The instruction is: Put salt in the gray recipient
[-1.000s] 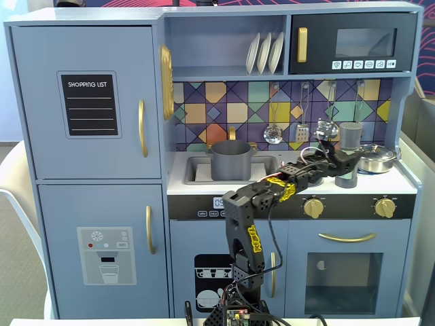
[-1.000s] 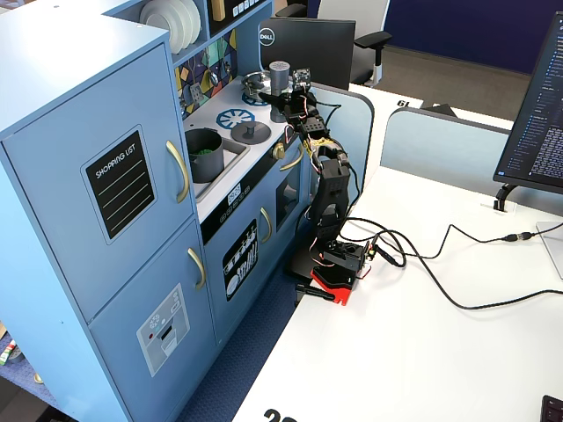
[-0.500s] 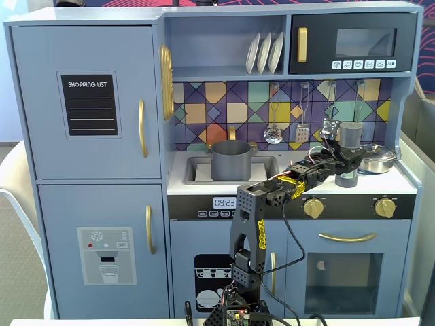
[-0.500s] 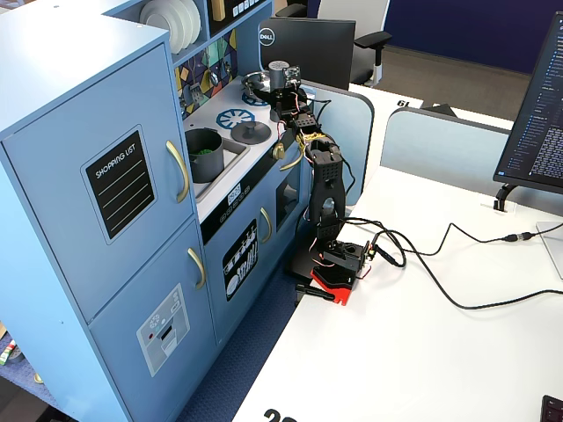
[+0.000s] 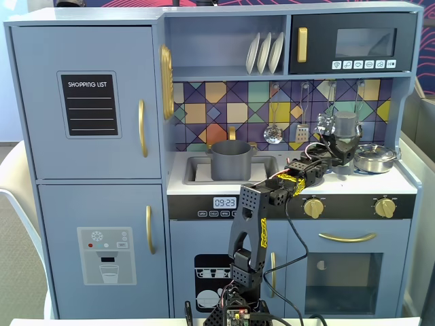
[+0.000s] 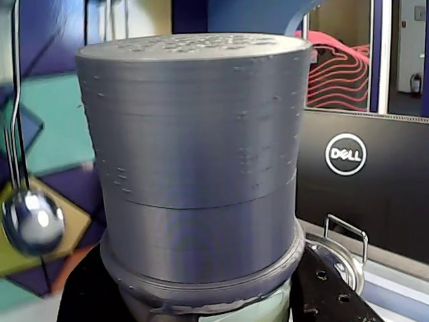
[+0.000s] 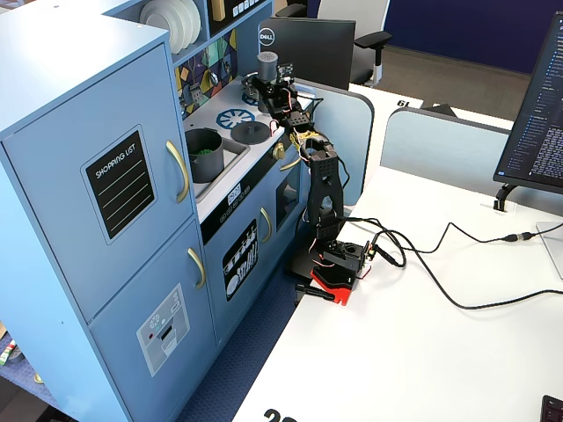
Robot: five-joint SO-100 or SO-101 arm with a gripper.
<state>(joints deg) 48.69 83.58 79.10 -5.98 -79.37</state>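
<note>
While upright, salt (image 5: 345, 125) sits between fingers (image 5: 338, 147) | above stove.

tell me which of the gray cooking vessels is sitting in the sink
The matte dark gray pot, standing upright in the sink left of the arm in a fixed view. The shiny steel pan rests on the counter at the far right instead.
</note>
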